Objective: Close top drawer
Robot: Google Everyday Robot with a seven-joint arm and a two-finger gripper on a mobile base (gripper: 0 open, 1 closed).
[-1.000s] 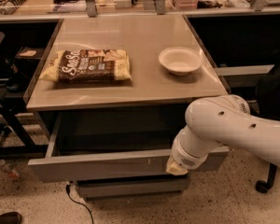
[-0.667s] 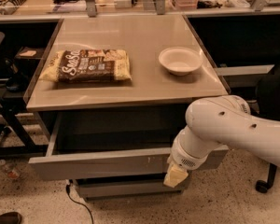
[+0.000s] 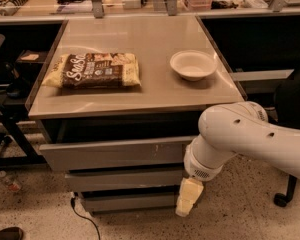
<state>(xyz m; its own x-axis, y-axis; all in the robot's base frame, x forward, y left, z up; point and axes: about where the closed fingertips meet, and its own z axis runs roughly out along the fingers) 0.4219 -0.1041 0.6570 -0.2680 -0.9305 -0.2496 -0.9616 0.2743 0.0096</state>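
The top drawer (image 3: 115,154) is a wide grey drawer just under the tabletop (image 3: 155,39), with a flat handleless front and small pale scuffs. It sticks out a little, with a dark gap above its front. My gripper (image 3: 189,200) is pale, points down, and hangs off the white arm (image 3: 230,134) at the drawer's right end. It sits below the drawer front, in front of the lower drawers. The arm's wrist is next to the right end of the top drawer front.
A brown snack bag (image 3: 92,70) and a white bowl (image 3: 192,64) lie on the tabletop. Two narrower grey drawer fronts (image 3: 125,179) sit below. A black cable (image 3: 82,214) lies on the floor; a chair base (image 3: 285,194) stands at right and a black stand (image 3: 10,129) at left.
The top drawer has slid in toward the table and now sticks out much less. My gripper now appears below the drawer front.
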